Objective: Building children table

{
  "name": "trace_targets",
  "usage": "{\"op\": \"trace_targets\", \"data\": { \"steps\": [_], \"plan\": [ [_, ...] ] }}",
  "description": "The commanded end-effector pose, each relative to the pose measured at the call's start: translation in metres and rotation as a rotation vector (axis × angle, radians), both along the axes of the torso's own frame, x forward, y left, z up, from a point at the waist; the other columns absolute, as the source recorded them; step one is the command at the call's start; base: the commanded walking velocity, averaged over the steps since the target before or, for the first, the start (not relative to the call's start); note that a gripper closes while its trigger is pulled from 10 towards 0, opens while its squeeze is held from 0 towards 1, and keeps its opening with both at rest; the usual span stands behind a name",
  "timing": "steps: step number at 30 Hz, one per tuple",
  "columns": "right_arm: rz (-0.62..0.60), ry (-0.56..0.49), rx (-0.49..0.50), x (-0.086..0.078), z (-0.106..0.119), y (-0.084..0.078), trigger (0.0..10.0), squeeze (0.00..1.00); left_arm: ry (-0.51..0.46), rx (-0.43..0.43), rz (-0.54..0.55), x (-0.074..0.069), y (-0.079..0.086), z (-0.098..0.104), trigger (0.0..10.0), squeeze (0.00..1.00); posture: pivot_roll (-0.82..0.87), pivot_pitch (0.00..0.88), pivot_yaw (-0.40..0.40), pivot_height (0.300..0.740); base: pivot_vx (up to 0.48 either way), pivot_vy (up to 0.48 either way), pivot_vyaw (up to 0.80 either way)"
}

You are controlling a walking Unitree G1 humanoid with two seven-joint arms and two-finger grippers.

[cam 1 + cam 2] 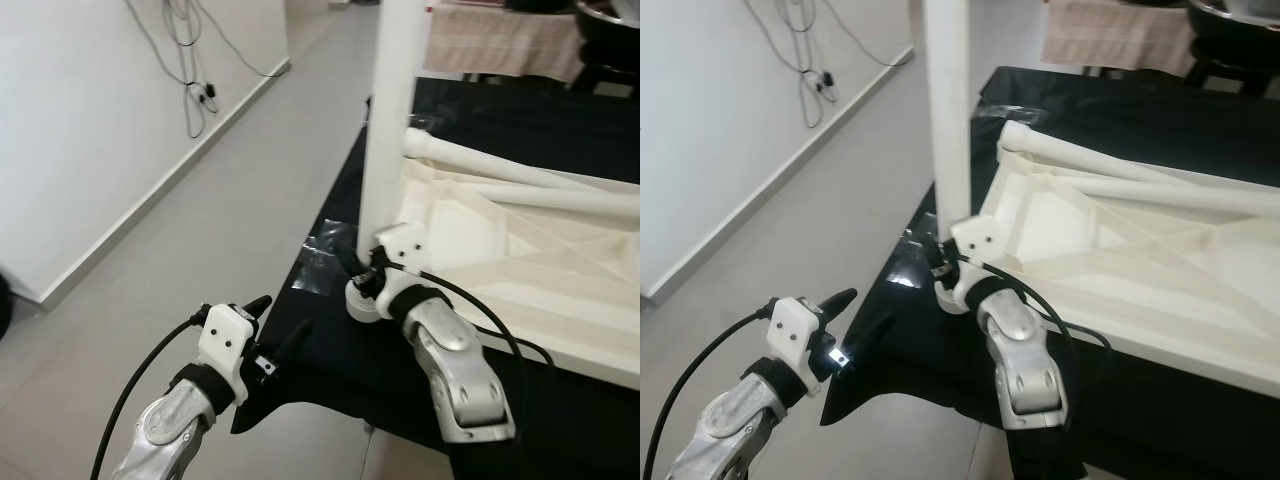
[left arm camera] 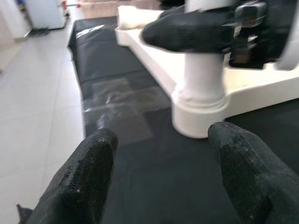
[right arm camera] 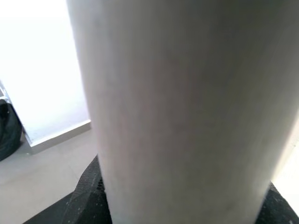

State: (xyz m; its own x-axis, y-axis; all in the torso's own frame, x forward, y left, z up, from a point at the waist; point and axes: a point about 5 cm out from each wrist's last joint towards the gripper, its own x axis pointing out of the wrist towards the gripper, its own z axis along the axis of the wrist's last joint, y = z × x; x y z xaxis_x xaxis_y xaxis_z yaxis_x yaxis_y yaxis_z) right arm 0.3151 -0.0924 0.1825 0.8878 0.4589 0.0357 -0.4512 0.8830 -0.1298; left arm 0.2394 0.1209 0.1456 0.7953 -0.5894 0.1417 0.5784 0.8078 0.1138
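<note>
A white table top (image 1: pixel 520 270) lies upside down on a black-covered surface (image 1: pixel 330 350). At its near left corner a white table leg (image 1: pixel 392 110) stands upright in a round socket (image 2: pixel 198 109). My right gripper (image 1: pixel 362 268) is shut on the base of this leg, just above the socket. In the right wrist view the leg (image 3: pixel 177 107) sits between the black fingers (image 3: pixel 88 196). My left gripper (image 1: pixel 275 325) hovers open over the front edge of the black surface, a short way left of the socket. Nothing lies between its fingertips (image 2: pixel 88 172).
Two long white rods (image 1: pixel 500 165) lie across the upturned top. A clear plastic sheet (image 1: pixel 320 255) sits on the black cover left of the leg. Grey floor tiles (image 1: pixel 200 230) and a white wall with hanging cables (image 1: pixel 190 70) are to the left. A beige cloth (image 1: pixel 500 40) is behind.
</note>
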Motion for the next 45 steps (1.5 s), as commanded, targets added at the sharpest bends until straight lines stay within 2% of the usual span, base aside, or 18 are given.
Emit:
{"op": "trace_targets", "data": {
  "steps": [1,2,3,8,9,10,11,18,21,22,23,32,35,38,39,40,42,45],
  "plan": [
    [0.004,0.155,-0.031,-0.002,-0.031,0.001,10.0,0.00,0.028,0.001,0.012,-0.001,0.004,-0.007,10.0,0.00,0.02,0.183,0.037,0.740,0.000,0.000,0.00],
    [0.067,0.154,0.004,-0.001,-0.026,0.008,10.0,0.32,0.024,0.000,0.026,-0.001,0.004,-0.007,10.0,0.00,0.02,0.181,0.037,0.740,0.000,0.000,0.00],
    [0.138,0.145,0.053,-0.003,-0.020,0.016,10.0,1.00,0.022,-0.002,0.035,-0.001,0.004,-0.007,10.0,0.00,0.03,0.178,0.034,0.740,0.000,0.000,0.00],
    [0.474,0.065,0.129,-0.005,0.008,0.025,10.0,1.00,0.021,0.000,0.036,0.000,0.003,-0.007,10.0,0.00,0.03,0.171,0.034,0.740,0.000,0.000,0.00],
    [0.587,0.060,0.098,-0.005,0.013,0.022,10.0,0.85,0.022,-0.001,0.034,0.000,0.003,-0.007,10.0,0.00,0.02,0.171,0.034,0.740,0.000,0.000,0.00],
    [0.587,0.060,0.098,-0.005,0.013,0.022,10.0,0.85,0.022,-0.001,0.034,0.000,0.003,-0.007,10.0,0.00,0.02,0.171,0.034,0.740,0.000,0.000,0.00],
    [0.658,0.051,0.036,-0.001,0.016,0.018,10.0,0.00,0.022,-0.003,0.031,0.000,0.003,-0.007,10.0,0.00,0.02,0.171,0.034,0.740,0.000,0.000,0.00],
    [0.724,0.066,-0.110,0.031,0.026,0.010,10.0,0.00,0.020,-0.008,0.031,-0.001,0.001,-0.007,10.0,0.00,0.04,0.179,0.023,0.740,0.000,0.000,0.00],
    [0.743,0.071,-0.122,0.035,0.028,0.011,10.0,0.00,0.019,-0.008,0.032,-0.002,0.000,-0.007,10.0,0.00,0.04,0.184,0.021,0.740,0.000,0.000,0.00],
    [0.762,0.073,-0.114,0.036,0.030,0.012,6.6,0.00,0.020,-0.009,0.032,-0.002,0.000,-0.006,10.0,0.00,0.04,0.184,0.021,0.740,0.000,0.000,0.00],
    [0.776,0.078,-0.115,0.038,0.031,0.012,0.0,0.00,0.020,-0.010,0.031,-0.003,0.000,-0.006,10.0,0.00,0.04,0.186,0.022,0.740,0.000,0.000,0.00],
    [0.730,0.101,-0.140,0.038,0.022,-0.008,0.0,0.00,0.023,-0.015,0.028,-0.004,-0.001,-0.005,10.0,0.00,0.03,0.203,0.028,0.740,0.000,0.000,0.00],
    [0.593,0.141,-0.159,0.027,0.006,-0.024,0.0,0.00,0.024,-0.018,0.025,-0.004,0.000,-0.005,10.0,0.00,0.02,0.209,0.021,0.740,0.000,0.000,0.00],
    [0.507,0.168,-0.164,0.020,-0.003,-0.027,0.0,0.00,0.024,-0.018,0.024,-0.004,0.000,-0.005,10.0,0.00,0.02,0.210,0.020,0.740,0.000,0.000,0.00],
    [0.242,0.204,-0.112,0.019,-0.015,-0.028,0.0,0.00,0.024,-0.017,0.023,-0.004,0.001,-0.005,10.0,0.00,0.01,0.209,0.020,0.740,0.000,0.000,0.00],
    [0.242,0.204,-0.112,0.019,-0.015,-0.028,0.0,0.00,0.024,-0.017,0.023,-0.004,0.001,-0.005,10.0,0.00,0.01,0.209,0.020,0.740,0.000,0.000,0.00],
    [-0.095,0.200,-0.119,-0.013,-0.037,-0.020,0.0,0.00,0.025,-0.013,0.023,-0.004,0.003,-0.005,10.0,0.00,0.01,0.212,0.029,0.740,0.000,0.000,0.00],
    [-0.158,0.158,-0.134,-0.023,-0.036,-0.013,0.0,0.00,0.027,-0.010,0.024,-0.004,0.004,-0.006,10.0,0.00,0.00,0.192,0.042,0.740,0.000,0.000,0.00]
  ]
}}
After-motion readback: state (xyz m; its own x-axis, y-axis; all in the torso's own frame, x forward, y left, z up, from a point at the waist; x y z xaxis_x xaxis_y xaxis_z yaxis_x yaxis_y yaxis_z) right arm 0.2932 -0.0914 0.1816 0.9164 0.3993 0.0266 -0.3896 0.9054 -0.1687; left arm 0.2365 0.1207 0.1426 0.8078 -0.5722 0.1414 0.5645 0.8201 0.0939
